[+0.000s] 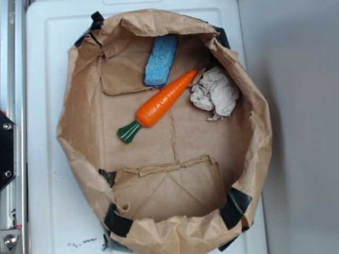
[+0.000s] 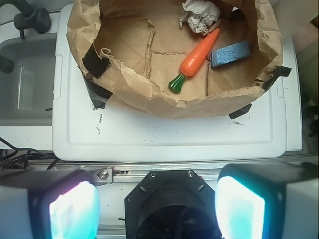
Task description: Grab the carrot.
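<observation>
My hand [image 2: 157,204] is wide apart and far from the carrot [image 1: 161,101], lying diagonal in the paper bag [image 1: 74,132] between sponge [image 1: 161,59] and tissue [image 1: 214,92], so I should grip its thick middle crosswise.

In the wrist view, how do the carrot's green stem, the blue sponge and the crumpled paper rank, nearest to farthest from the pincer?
1. Green stem, low in the bag, centre.
2. Blue sponge, further up, right.
3. Crumpled paper, top, by the far wall.

The pincer is open, outside the bag.

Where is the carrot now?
In the exterior view the carrot lies inside the paper bag, tip between the blue sponge and the crumpled paper.
</observation>
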Robot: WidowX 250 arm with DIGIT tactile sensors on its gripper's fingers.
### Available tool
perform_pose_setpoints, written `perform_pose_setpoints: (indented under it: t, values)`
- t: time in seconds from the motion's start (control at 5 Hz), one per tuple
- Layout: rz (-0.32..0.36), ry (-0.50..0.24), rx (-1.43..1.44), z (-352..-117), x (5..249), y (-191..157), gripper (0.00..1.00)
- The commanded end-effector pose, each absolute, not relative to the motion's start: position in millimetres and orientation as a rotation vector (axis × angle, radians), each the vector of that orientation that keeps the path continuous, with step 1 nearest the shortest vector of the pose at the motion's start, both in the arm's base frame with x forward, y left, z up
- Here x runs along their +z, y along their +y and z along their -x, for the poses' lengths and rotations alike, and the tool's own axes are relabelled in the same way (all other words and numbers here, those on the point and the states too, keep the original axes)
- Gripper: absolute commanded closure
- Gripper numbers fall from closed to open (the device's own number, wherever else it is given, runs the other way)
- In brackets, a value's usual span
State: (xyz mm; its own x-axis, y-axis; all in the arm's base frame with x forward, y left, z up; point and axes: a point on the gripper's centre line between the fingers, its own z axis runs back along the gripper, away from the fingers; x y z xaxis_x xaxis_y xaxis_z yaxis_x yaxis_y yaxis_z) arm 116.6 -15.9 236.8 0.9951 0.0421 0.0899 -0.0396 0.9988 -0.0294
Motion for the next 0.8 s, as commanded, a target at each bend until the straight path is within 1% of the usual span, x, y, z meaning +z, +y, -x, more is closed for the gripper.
perform_pose_setpoints:
  t: [0.0,0.2,0.4,0.6]
  values:
    - [0.028,-0.091,0.041,-116.6,236.8,-15.9,0.0]
    - [0.019,-0.1,0.072,-130.5,234.7,-21.7,0.0]
    - [-0.005,-0.119,0.086,-143.9,229.8,-22.0,0.0]
    - [-0.017,-0.148,0.086,-146.2,229.4,-17.3,0.0]
